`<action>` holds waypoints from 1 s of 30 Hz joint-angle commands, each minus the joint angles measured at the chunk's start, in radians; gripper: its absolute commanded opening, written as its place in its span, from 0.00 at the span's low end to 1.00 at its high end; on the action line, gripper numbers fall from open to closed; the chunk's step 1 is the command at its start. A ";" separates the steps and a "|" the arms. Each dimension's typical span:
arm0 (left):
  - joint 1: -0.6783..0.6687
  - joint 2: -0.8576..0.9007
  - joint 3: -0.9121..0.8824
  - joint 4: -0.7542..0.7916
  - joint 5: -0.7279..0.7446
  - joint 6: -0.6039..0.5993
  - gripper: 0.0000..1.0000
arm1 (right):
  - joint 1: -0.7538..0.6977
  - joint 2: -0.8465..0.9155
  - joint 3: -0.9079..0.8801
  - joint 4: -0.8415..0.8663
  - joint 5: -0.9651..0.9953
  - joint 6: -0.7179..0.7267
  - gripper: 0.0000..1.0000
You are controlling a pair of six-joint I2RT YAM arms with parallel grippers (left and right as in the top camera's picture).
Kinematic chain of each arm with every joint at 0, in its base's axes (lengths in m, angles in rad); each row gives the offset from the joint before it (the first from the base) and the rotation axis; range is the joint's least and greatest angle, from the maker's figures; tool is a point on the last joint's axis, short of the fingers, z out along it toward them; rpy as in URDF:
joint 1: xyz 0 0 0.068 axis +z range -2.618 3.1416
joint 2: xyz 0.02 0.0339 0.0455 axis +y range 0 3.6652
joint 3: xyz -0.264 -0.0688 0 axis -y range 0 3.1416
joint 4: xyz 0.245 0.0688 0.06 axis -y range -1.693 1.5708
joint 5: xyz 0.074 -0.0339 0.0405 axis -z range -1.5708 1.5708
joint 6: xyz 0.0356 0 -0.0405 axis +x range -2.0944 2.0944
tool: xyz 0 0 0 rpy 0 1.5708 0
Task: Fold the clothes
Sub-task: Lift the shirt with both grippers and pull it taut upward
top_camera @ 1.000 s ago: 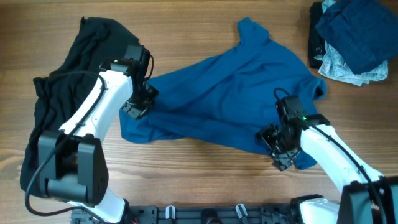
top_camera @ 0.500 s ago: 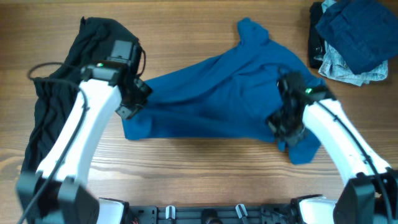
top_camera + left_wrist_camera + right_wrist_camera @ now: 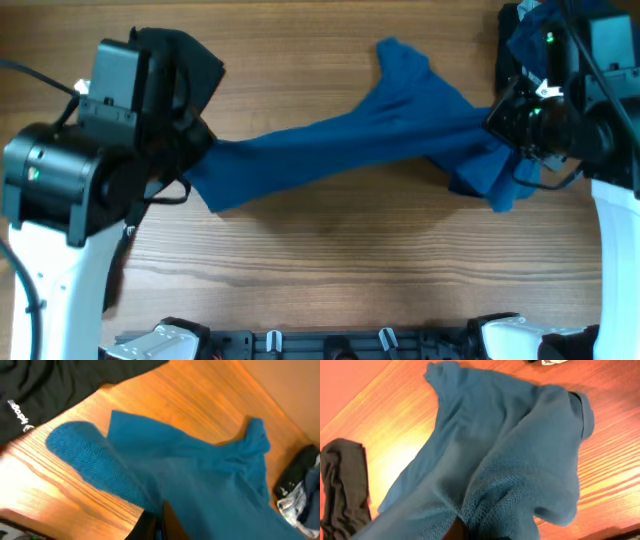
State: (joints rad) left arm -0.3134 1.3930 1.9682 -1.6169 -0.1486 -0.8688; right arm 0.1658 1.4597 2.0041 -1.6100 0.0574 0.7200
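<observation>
The teal shirt (image 3: 350, 145) is stretched into a long band across the bench (image 3: 330, 270). Its left end is pinched in the closed jaws of the left gripper (image 3: 195, 168) and its right end is bunched in the closed jaws of the right gripper (image 3: 507, 125), with loose cloth sagging below that grip. Its middle seems raised off the wood, though the overhead view does not settle that, and the black garment (image 3: 180, 55) lies at the far left, partly under the left arm.
</observation>
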 commanded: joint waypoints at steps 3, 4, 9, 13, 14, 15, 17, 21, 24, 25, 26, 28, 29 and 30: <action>-0.129 -0.016 0.110 -0.067 -0.178 -0.074 0.04 | -0.001 -0.081 0.078 0.002 -0.002 -0.061 0.04; -0.163 -0.026 0.118 -0.067 -0.205 -0.090 0.04 | -0.001 -0.096 0.103 0.002 -0.002 -0.068 0.04; -0.263 -0.052 0.121 -0.067 -0.296 -0.161 0.04 | -0.001 -0.127 0.132 0.002 -0.001 -0.066 0.04; -0.184 0.016 0.121 -0.021 -0.393 -0.180 0.04 | -0.001 -0.010 0.132 0.107 0.025 -0.067 0.07; -0.133 0.050 0.121 0.026 -0.392 -0.145 0.04 | -0.001 0.031 0.132 0.154 0.024 -0.068 0.08; -0.082 0.087 0.121 0.081 -0.391 -0.109 0.04 | -0.001 0.092 0.132 0.220 0.024 -0.068 0.08; 0.026 0.182 0.121 0.242 -0.387 -0.007 0.04 | -0.001 0.206 0.132 0.381 0.005 -0.105 0.07; 0.126 0.277 0.121 0.590 -0.351 0.208 0.04 | -0.019 0.307 0.159 0.638 -0.095 -0.180 0.07; 0.128 0.249 0.225 0.639 -0.359 0.297 0.04 | -0.058 0.298 0.392 0.524 -0.092 -0.270 0.08; 0.128 0.240 0.256 0.615 -0.359 0.298 0.04 | -0.059 0.290 0.452 0.472 -0.092 -0.296 0.07; 0.127 0.227 0.274 0.588 -0.358 0.297 0.04 | -0.059 0.278 0.489 0.421 -0.089 -0.306 0.07; 0.119 0.193 0.281 0.520 -0.357 0.297 0.04 | -0.059 0.250 0.502 0.331 -0.055 -0.301 0.07; 0.114 0.185 0.281 0.462 -0.354 0.296 0.04 | -0.059 0.245 0.502 0.290 -0.029 -0.298 0.07; 0.113 0.185 0.281 0.380 -0.344 0.276 0.04 | -0.059 0.245 0.502 0.231 -0.024 -0.297 0.08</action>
State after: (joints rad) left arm -0.2066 1.6070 2.2299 -1.1343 -0.4557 -0.6033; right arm 0.1272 1.7161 2.4924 -1.3025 -0.0570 0.4458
